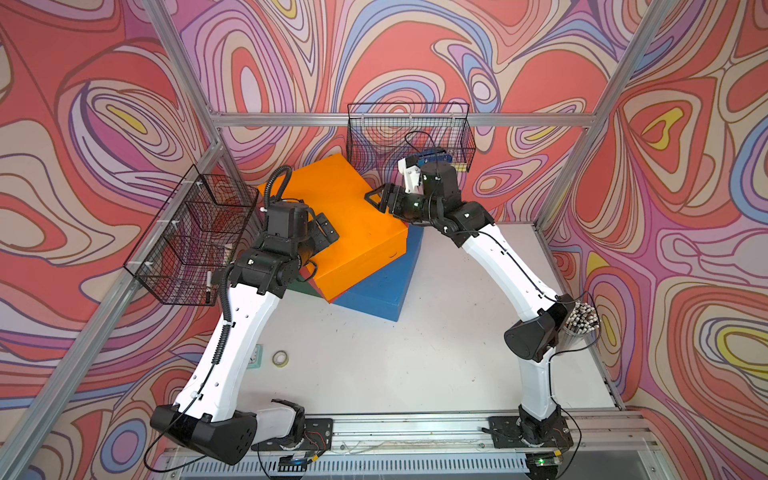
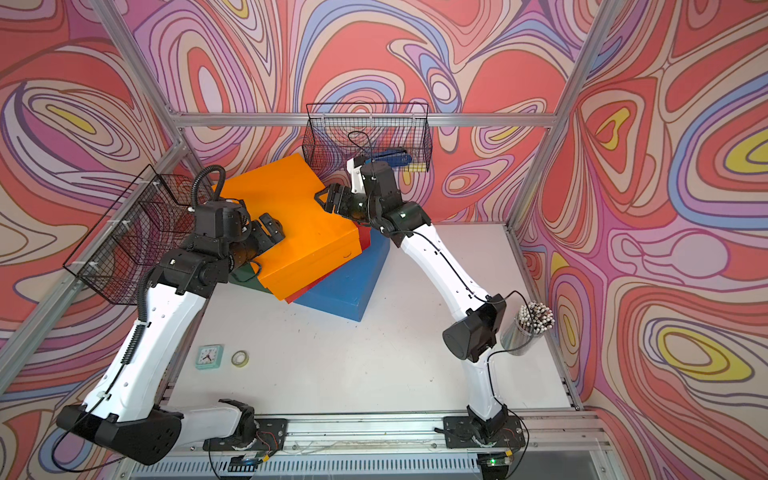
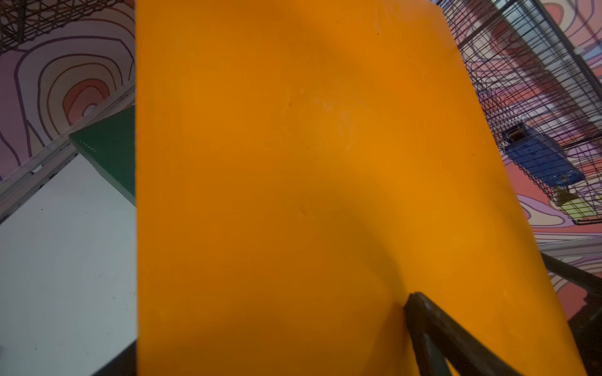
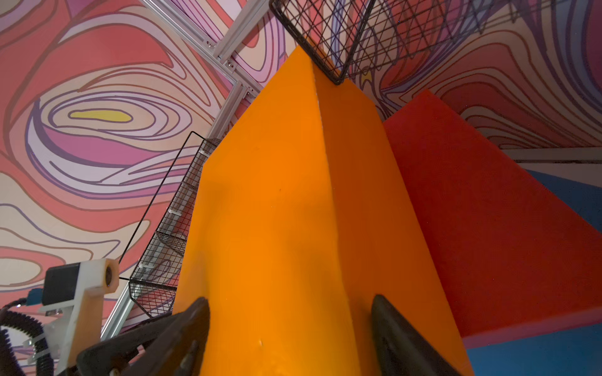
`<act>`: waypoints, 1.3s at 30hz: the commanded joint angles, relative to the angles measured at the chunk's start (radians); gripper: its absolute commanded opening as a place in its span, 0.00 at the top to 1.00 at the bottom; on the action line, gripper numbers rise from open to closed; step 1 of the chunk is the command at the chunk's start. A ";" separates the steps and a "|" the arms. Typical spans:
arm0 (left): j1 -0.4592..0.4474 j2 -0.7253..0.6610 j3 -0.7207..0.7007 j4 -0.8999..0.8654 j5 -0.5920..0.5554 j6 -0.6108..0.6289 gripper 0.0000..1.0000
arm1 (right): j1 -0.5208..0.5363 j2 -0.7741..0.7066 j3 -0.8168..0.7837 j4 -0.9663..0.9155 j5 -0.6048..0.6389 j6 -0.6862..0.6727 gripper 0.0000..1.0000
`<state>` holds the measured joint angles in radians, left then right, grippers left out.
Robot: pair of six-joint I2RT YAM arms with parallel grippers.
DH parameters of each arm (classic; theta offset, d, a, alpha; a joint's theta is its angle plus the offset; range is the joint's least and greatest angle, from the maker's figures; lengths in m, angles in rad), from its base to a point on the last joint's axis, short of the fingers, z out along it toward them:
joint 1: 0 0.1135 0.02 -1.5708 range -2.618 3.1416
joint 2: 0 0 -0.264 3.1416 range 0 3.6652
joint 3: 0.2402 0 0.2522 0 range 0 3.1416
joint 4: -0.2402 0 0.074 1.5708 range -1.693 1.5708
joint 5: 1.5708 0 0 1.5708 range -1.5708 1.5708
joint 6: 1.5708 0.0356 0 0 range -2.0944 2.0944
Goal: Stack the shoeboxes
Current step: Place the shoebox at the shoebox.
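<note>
1. At the white bench's 11 o'clock is a pile. The orange lidded cardboard shoebox is on top and the red cardboard shoebox lies under it.
2. The blue cardboard shoebox lies lower, jutting toward 5 o'clock. The dark green cardboard shoebox shows at the pile's 8 o'clock.
3. One black wire mesh basket hangs behind the pile at 12 o'clock, and a second black wire basket hangs at 9 o'clock.
4. A yellow tape roll lies at 7 o'clock, just right of a small square clock.
5. A clear cup of pencils stands at 3 o'clock.

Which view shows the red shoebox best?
The right wrist view: the red shoebox shows a broad face beside the orange shoebox. In a top view only a red sliver shows under it; the left wrist view shows none.
</note>
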<state>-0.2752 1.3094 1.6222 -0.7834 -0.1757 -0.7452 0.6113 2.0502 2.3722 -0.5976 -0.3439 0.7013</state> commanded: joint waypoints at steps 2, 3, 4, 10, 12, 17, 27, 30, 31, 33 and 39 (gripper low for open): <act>0.001 0.044 0.049 0.108 0.149 0.032 0.00 | 0.016 -0.001 0.029 0.017 -0.137 0.016 0.16; 0.009 0.051 0.061 0.104 0.148 0.035 0.00 | 0.008 -0.004 0.025 0.016 -0.132 0.014 0.15; 0.016 0.057 0.069 0.102 0.149 0.037 0.00 | 0.002 -0.009 0.020 0.015 -0.127 0.009 0.15; 0.054 0.106 0.113 0.099 0.176 0.055 0.00 | -0.040 -0.067 -0.060 0.025 -0.087 -0.019 0.12; 0.059 0.116 0.121 0.103 0.182 0.056 0.00 | -0.051 -0.099 -0.108 0.037 -0.070 -0.029 0.11; 0.063 0.126 0.129 0.104 0.217 0.053 0.00 | -0.068 -0.161 -0.224 0.077 -0.050 -0.038 0.11; 0.064 0.088 0.138 0.092 0.232 0.071 0.00 | -0.087 -0.192 -0.281 0.080 -0.036 -0.060 0.11; 0.064 0.078 0.144 0.069 0.183 0.087 0.00 | -0.093 -0.194 -0.251 0.050 -0.011 -0.090 0.11; 0.065 0.075 0.139 0.066 0.171 0.090 0.00 | -0.094 -0.195 -0.236 0.037 -0.006 -0.104 0.10; 0.070 0.071 0.133 0.067 0.157 0.092 0.00 | -0.094 -0.191 -0.208 0.015 0.003 -0.120 0.11; 0.098 0.080 0.135 0.058 0.122 0.098 0.00 | -0.094 -0.193 -0.176 -0.022 0.019 -0.153 0.10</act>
<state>-0.1925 1.3975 1.7302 -0.7357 -0.0166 -0.6613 0.5220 1.8881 2.1731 -0.5896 -0.3466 0.5869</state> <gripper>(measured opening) 0.997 0.898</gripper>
